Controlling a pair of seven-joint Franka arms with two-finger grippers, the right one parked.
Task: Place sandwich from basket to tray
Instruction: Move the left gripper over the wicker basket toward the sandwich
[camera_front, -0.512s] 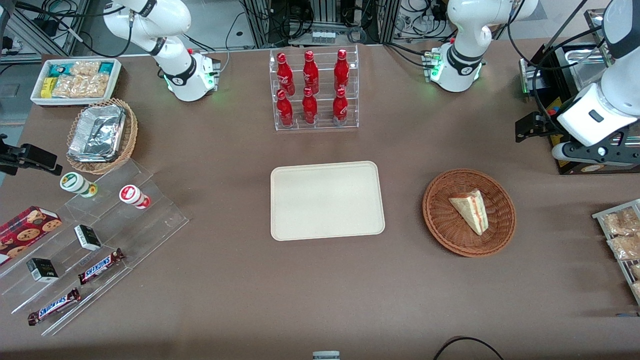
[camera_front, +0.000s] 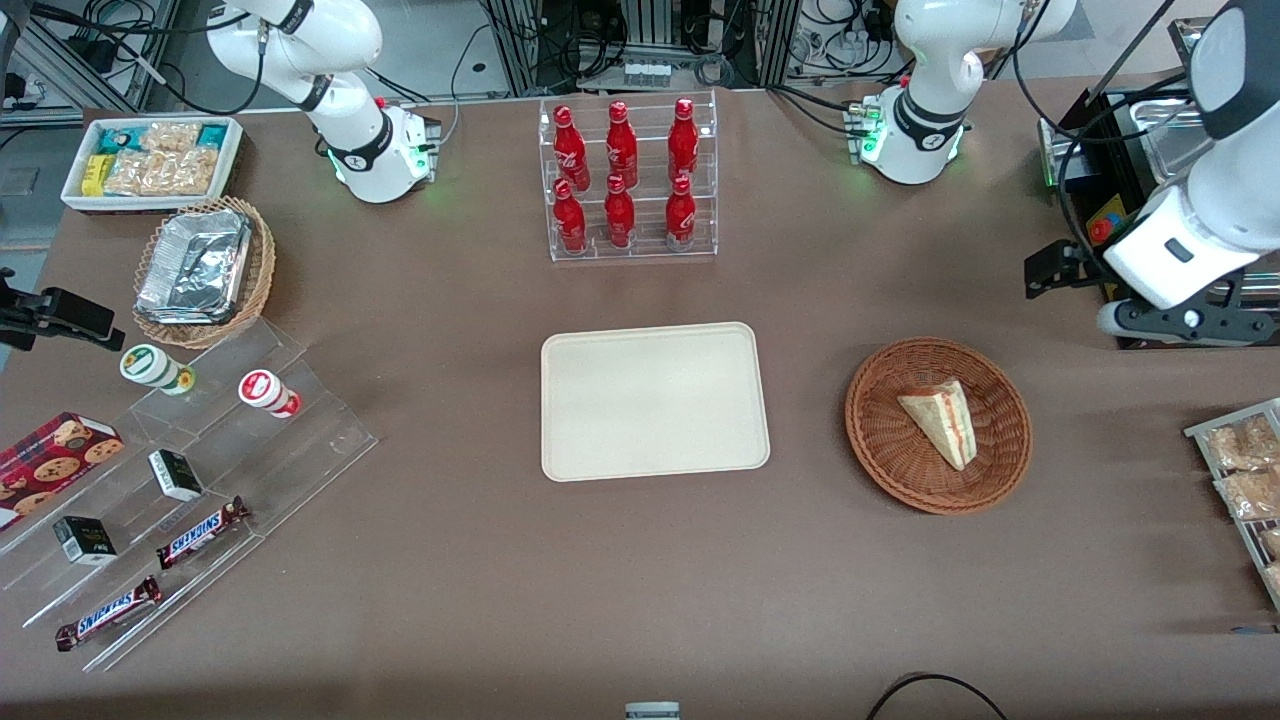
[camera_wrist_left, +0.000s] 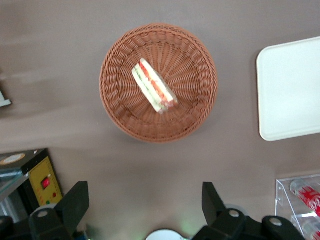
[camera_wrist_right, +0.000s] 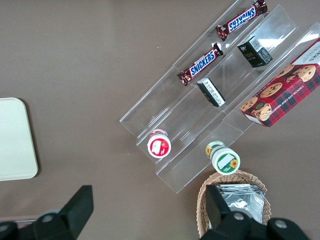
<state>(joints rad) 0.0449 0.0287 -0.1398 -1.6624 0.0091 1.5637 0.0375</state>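
Your claw (camera_wrist_left: 145, 210) is spread wide and holds nothing, its two black fingers (camera_wrist_left: 75, 202) well apart. It hangs high over the bare brown surface (camera_front: 640, 580) at the working arm's end, farther from the front camera than the basket (camera_front: 880, 450) and touching nothing.

Go near to far. Closest to the front camera, there's matte brown surface, smooth and plain. Next comes the basket: round, shallow, reddish-brown wicker, its weave running in tight rings out to a thick braided rim. The sandwich (camera_front: 940, 424) lies inside it, on the woven floor near the middle, a small triangular wedge lying flat. From the front you get its pale cream bread face with a red-orange stripe along one edge. From the wrist you look straight down at the filling edge: red and green bands pressed between two pale slices.

Beside the basket, toward the parked arm's end, sits the tray (camera_front: 655, 400), at about the same depth. It's flat cream-beige plastic, rectangular, with rounded corners and a low raised rim. Nothing lies on it. Basket and tray are apart, with a strip of bare surface between them.

Farther still, you have a clear acrylic rack (camera_front: 630, 250) of red bottles (camera_front: 620, 140) in two rows, glossy with white lettering.
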